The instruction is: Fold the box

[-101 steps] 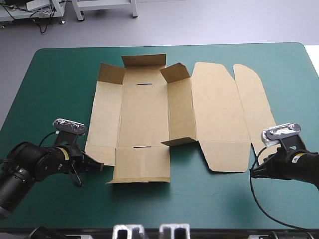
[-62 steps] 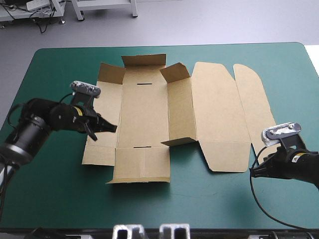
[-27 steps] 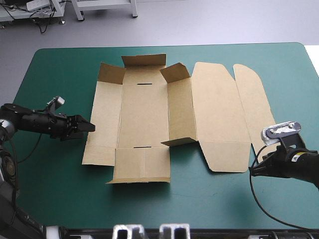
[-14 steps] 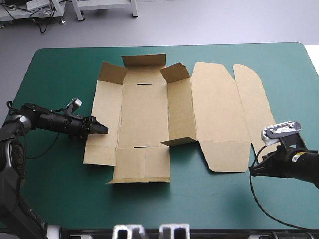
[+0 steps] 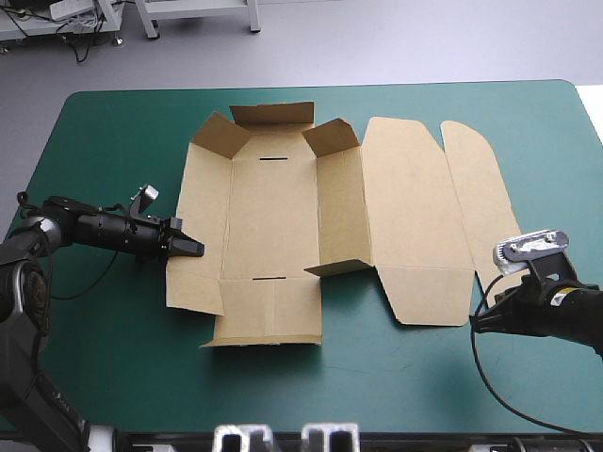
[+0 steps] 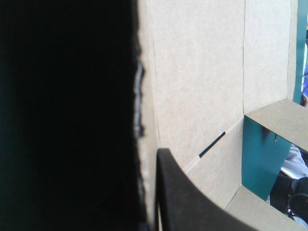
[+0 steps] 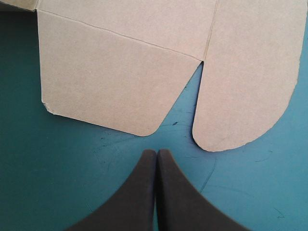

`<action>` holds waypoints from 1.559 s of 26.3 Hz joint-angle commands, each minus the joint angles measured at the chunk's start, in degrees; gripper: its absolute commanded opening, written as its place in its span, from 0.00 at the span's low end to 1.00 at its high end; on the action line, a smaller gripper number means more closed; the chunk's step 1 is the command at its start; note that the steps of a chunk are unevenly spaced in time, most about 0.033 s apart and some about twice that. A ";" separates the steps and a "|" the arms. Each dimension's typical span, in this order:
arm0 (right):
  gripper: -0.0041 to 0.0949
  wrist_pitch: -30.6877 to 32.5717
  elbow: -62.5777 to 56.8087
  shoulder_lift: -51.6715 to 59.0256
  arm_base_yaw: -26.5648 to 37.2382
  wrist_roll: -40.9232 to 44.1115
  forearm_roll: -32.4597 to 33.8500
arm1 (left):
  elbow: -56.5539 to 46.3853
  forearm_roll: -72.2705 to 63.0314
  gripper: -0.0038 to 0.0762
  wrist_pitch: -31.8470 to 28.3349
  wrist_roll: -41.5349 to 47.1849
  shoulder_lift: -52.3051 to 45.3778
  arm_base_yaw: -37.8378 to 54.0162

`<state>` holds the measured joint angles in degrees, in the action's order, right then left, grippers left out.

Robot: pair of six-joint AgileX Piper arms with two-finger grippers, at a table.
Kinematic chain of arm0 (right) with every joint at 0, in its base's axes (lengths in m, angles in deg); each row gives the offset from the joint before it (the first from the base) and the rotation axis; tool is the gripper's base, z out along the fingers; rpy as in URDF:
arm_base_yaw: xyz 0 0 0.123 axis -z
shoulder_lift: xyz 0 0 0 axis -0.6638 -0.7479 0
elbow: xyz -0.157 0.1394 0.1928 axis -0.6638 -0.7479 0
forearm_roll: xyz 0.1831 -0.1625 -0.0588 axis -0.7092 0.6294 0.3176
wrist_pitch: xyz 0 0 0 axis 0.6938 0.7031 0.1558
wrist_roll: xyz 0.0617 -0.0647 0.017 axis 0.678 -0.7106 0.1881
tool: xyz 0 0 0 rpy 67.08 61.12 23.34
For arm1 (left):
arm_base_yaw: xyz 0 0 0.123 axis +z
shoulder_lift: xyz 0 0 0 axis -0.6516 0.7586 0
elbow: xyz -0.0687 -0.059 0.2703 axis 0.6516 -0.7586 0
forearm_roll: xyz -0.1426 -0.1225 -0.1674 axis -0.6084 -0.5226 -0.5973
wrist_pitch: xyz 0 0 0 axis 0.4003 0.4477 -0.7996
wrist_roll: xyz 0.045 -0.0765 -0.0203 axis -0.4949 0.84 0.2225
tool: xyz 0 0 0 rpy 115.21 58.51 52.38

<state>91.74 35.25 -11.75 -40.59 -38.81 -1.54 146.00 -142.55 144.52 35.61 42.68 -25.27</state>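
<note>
Whereas the left wall of the box (image 5: 273, 217) lay flat just before, you now see its outer edge lifted off the teal-green cover (image 5: 104, 141) and drawn in toward the middle, and the far-left corner flap (image 5: 215, 137) has tipped inward with it. Your left gripper (image 5: 192, 249) has stayed at that edge and is clamped on the wall: in the left wrist view one black finger (image 6: 192, 202) lies on the wall's inner face with the board's edge just beside it, while the other is lost in shadow. Your right gripper (image 5: 477, 327) has not moved; its fingers are pressed together in a pointed arch (image 7: 156, 154) over the cover, just off two rounded flaps at the box's near right corner, not touching them. You have one box and two grippers to count, plus two slots in the base panel, one far (image 5: 273, 158) and one near (image 5: 267, 279). The box sits mid-table as a cut brown sheet, mostly flat: three far flaps stand up, the near flap (image 5: 268, 311) is slightly raised, and the lid panel (image 5: 410, 198) and its rounded strip (image 5: 480, 193) lie flat on the right.
</note>
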 commanded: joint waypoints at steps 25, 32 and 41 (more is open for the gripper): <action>0.02 -11.29 9.30 -1.06 -0.10 0.00 -3.26 | 54.22 39.42 0.04 3.39 4.97 -3.59 -30.76; 0.02 -10.66 19.06 -6.90 -0.10 1.08 -3.51 | 54.20 49.52 0.04 2.67 -6.44 -3.59 -37.27; 0.02 -9.42 30.10 -12.84 -0.10 1.09 -3.05 | 54.20 51.33 0.04 -3.60 -13.82 -5.62 -42.38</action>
<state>85.33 60.93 -23.57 -40.59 -37.75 -4.11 198.42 -91.31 144.38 24.02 41.87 -66.62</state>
